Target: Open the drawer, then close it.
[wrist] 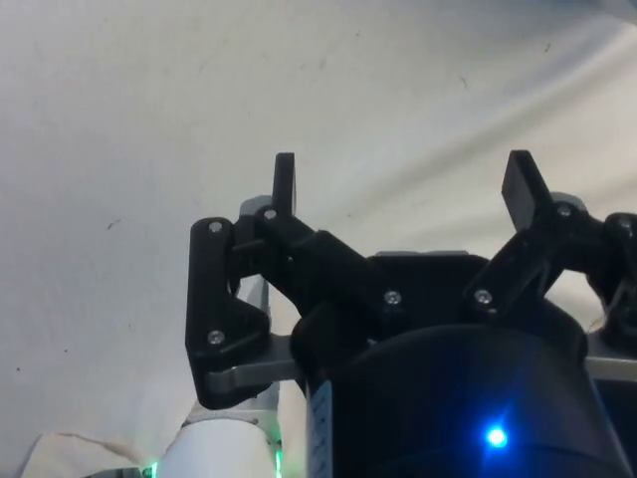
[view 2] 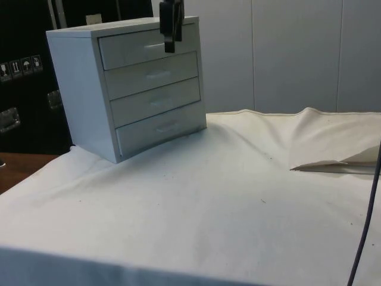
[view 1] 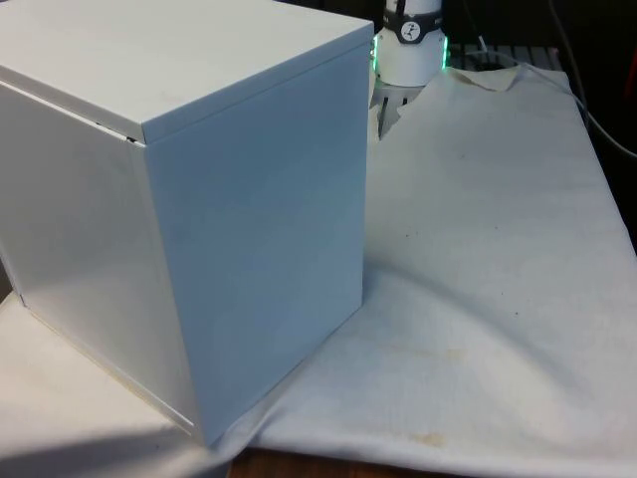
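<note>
The chest of drawers [view 2: 128,89] stands on the white cloth [view 2: 238,196] at one end of the table, four drawers stacked, all flush and shut. In the front view the chest [view 1: 199,199] turns its plain back and side to the camera, at the front view's left.

The claw [view 2: 171,27] hangs high over the open cloth, well away from the top drawer [view 2: 149,47] and its small handle [view 2: 156,45]. It does not touch the drawer front. In the wrist view the claw [wrist: 398,184] has its two fingers [wrist: 284,184] spread wide with nothing between them, only cloth beyond.

Assessment of handling: the chest looks rigid, painted board or metal, with smooth faces that would give little grip. Each drawer carries a pale, shallow handle at mid-front; that is the only sensible hold. The handle appears thin, so the fingers would need to close above and below it, squarely. The chest seems light enough to slide on the cloth if the pull is abrupt; a slow, straight draw is advised. No step of the task appears done yet
</note>
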Tool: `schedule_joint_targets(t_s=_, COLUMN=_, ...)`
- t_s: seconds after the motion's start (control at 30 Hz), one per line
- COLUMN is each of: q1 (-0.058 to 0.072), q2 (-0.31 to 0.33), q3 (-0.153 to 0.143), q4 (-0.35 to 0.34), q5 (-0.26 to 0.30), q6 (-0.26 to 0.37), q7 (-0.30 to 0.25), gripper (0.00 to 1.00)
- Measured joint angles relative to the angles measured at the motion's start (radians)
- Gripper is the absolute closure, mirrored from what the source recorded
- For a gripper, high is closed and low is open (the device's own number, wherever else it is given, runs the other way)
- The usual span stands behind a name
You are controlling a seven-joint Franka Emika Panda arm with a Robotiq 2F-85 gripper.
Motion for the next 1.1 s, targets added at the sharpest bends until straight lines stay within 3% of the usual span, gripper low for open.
schedule_joint_targets(t_s=0.37, q1=0.0, q2=0.046, q3=-0.016, q4=0.045, q5=-0.001, q6=0.015, q7=-0.04, gripper=0.0)
schedule_joint_targets(t_s=0.73, q1=-0.001, q2=0.049, q3=-0.033, q4=0.043, q5=-0.023, q6=0.059, q7=-0.079, gripper=0.0)
schedule_joint_targets(t_s=1.1, q1=-0.001, q2=0.049, q3=-0.043, q4=0.027, q5=-0.024, q6=0.117, q7=-0.16, gripper=0.0)
